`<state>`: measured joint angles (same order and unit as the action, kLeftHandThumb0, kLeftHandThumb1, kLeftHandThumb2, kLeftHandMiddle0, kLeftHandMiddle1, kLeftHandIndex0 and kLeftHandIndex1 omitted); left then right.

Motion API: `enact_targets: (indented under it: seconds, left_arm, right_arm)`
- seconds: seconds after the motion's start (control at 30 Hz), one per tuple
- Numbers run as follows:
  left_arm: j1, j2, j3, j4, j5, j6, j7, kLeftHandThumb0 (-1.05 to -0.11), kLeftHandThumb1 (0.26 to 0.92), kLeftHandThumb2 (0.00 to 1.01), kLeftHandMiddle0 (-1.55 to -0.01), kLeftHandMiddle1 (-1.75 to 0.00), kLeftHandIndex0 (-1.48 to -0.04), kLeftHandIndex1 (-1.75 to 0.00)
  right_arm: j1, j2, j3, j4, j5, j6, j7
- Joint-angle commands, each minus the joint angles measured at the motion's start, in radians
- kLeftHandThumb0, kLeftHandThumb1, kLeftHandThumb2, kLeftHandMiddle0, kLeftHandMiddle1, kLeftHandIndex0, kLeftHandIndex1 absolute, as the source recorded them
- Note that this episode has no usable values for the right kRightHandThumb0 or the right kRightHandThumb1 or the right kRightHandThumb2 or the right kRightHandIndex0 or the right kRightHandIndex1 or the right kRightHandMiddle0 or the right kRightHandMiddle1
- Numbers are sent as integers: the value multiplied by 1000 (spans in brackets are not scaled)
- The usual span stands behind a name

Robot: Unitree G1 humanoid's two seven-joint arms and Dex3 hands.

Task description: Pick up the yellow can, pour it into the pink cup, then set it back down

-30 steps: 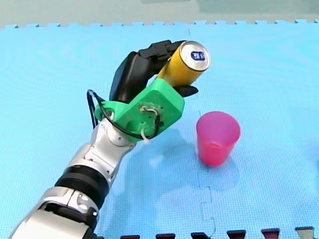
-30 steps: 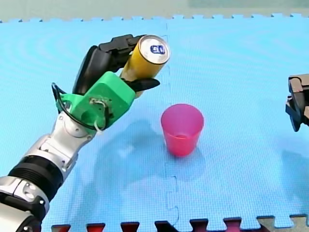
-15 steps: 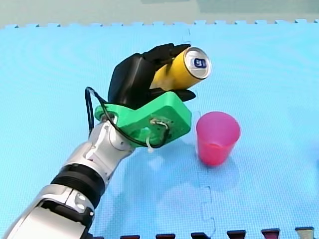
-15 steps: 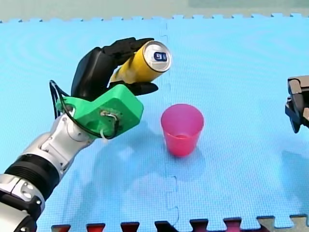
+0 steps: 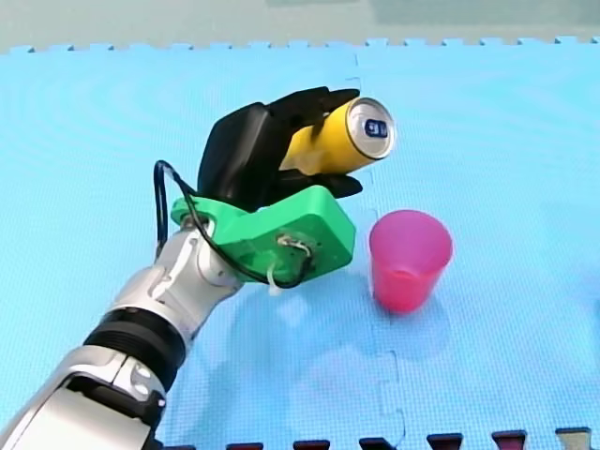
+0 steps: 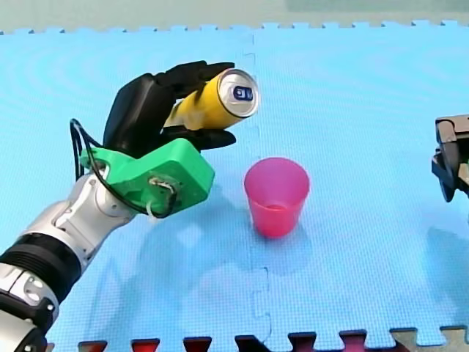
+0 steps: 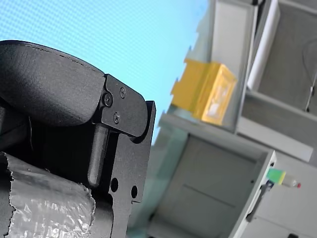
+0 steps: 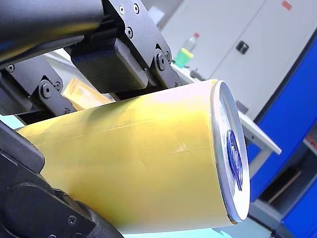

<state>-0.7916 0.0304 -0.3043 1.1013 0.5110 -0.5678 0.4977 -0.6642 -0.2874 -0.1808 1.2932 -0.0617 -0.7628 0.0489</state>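
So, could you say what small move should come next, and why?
Probably carry the yellow can a little toward the pink cup: the left hand holds it tilted, but its top looks short of the cup's mouth. The right hand is off to the right.

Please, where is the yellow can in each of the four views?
First head view: can tilted in the left hand, up-left of the cup.
Second head view: the same, centre-left; right hand at the right edge.
Second wrist view: close up, gripped by black fingers.
First wrist view: a black hand against the mat.
Landmark: the black fingers around the can.
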Motion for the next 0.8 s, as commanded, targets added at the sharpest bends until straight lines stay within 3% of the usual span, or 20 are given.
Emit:
enact_targets:
  seconds: [0.0,0.13,0.33,0.77]
  left_arm:
    - [-3,8,-3,-4,2,-10,9,-383,774,2,-1311,0,-1205,-1]
    - [-3,12,-9,-3,6,-15,11,-378,776,2,-1308,0,-1205,-1]
    - [-9,18,-34,7,39,-25,46,-365,777,1,-1304,0,-1208,-1]
    - [-38,31,-117,41,155,-8,189,-338,772,0,-1310,-2,-1213,-1]
  right_arm:
    - [0,-4,3,-3,-2,5,-7]
    - [-2,-4,6,-5,-4,9,-9]
    - [-6,-4,17,-10,-17,19,-35]
    - [-8,-9,19,-13,-15,20,-30]
